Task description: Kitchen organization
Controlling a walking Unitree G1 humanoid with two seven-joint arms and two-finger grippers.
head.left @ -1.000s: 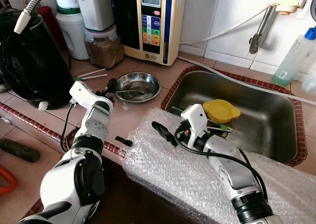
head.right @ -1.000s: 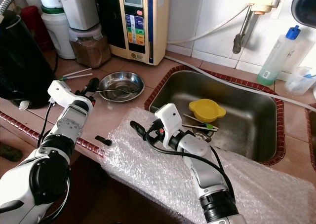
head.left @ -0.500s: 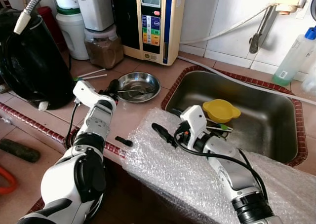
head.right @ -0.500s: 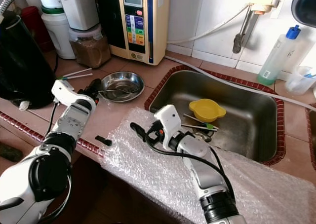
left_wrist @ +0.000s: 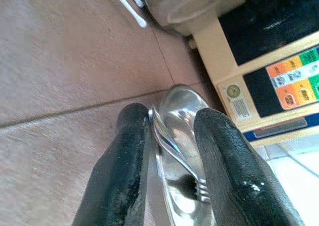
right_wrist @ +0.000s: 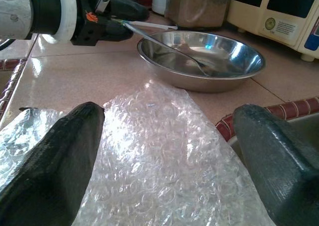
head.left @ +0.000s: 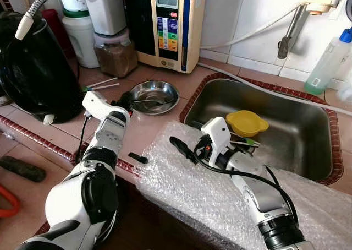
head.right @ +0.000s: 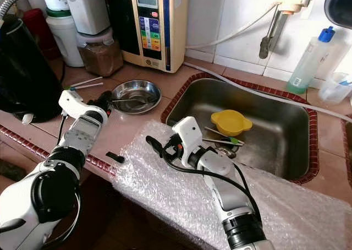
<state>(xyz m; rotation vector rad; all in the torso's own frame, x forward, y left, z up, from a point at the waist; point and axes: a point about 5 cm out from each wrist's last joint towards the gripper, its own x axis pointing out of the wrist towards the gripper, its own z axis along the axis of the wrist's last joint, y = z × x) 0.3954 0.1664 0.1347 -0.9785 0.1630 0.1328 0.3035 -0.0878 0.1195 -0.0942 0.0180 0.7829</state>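
The left gripper [left_wrist: 172, 136] sits at the rim of the steel bowl [head.left: 154, 96] on the counter, its fingers narrow around the handle of the fork [left_wrist: 180, 161], whose tines lie in the bowl; the right gripper [right_wrist: 164, 151] rests wide open on bubble wrap [head.left: 220, 200], holding nothing; little looks done, since the yellow bowl [head.left: 246, 122] sits in the sink [head.left: 308, 151].
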